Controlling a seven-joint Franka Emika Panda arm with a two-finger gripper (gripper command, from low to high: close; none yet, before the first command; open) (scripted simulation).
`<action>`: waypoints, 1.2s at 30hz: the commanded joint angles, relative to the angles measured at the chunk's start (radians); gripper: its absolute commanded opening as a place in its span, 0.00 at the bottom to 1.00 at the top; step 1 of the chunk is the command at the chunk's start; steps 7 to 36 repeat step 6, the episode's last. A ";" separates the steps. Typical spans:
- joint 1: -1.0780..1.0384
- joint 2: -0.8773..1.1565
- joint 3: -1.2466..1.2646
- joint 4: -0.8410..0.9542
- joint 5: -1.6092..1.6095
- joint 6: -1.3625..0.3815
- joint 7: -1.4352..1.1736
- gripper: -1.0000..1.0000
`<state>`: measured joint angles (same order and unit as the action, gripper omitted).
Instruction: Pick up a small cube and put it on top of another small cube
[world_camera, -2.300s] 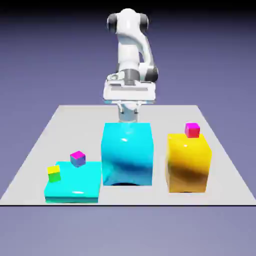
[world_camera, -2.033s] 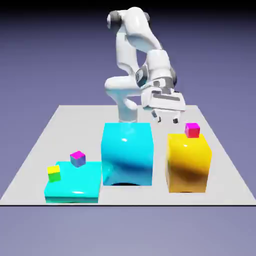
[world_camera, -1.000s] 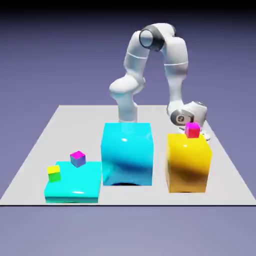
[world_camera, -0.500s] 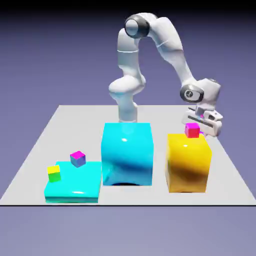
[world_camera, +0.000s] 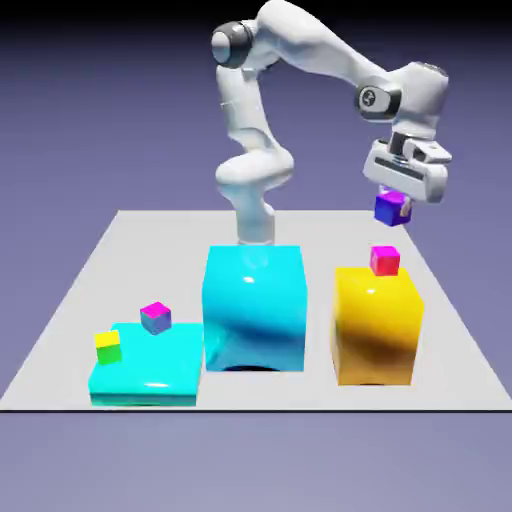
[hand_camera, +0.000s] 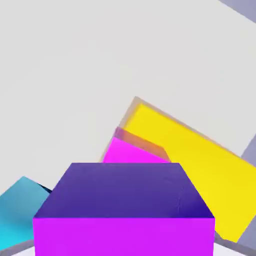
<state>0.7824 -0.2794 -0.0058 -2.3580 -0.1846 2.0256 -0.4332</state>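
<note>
The small cube (world_camera: 392, 208) hung in the air, pinched between the closed fingers of the gripper (world_camera: 398, 203). It sat above and slightly toward the exterior view's right of the magenta cube (world_camera: 384, 260) on the yellow block (world_camera: 376, 325), so the move looked downward.

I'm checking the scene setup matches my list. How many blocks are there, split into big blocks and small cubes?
Big blocks: 3 (tall cyan block, flat cyan block, yellow block)
Small cubes: 4 (blue-violet cube held in the gripper, magenta-and-red cube, yellow-green cube, magenta-topped cube)
Total: 7
</note>
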 joint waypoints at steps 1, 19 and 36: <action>-0.003 0.014 -0.003 -0.029 -0.006 0.045 0.004 0.00; -0.004 0.018 -0.004 -0.038 -0.008 0.057 0.005 1.00; -0.004 0.018 -0.004 -0.038 -0.008 0.057 0.005 1.00</action>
